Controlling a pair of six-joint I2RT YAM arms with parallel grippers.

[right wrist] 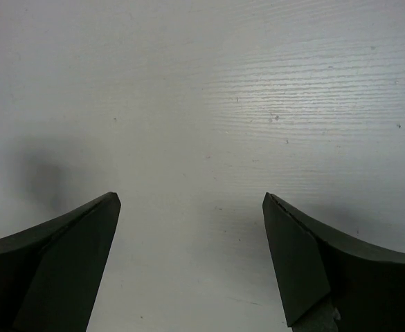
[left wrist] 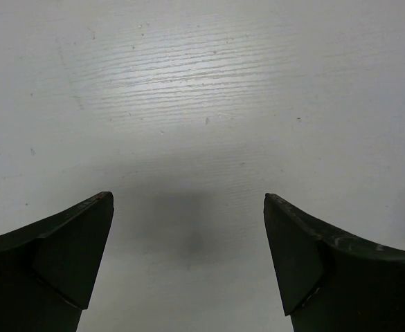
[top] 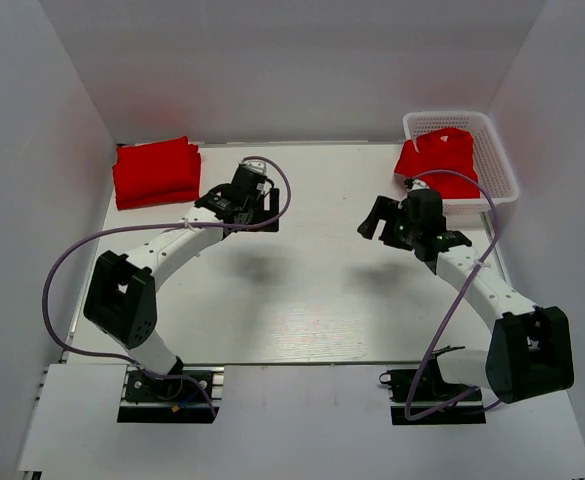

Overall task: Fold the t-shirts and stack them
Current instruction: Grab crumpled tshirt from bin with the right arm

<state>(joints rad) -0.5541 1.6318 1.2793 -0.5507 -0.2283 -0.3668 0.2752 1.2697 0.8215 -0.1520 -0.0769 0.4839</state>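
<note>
A folded stack of red t-shirts (top: pixel 155 171) lies at the far left corner of the table. A crumpled red t-shirt (top: pixel 440 160) lies in a white basket (top: pixel 497 160) at the far right and hangs over its left rim. My left gripper (top: pixel 260 215) hovers over the table's middle left, right of the folded stack, open and empty. My right gripper (top: pixel 377 220) hovers left of the basket, open and empty. Both wrist views show only bare white table between the spread fingers (left wrist: pixel 74 249) (right wrist: pixel 306 256).
White walls enclose the table on the left, back and right. Purple cables (top: pixel 67 265) loop from both arms. The arm bases stand at the near edge.
</note>
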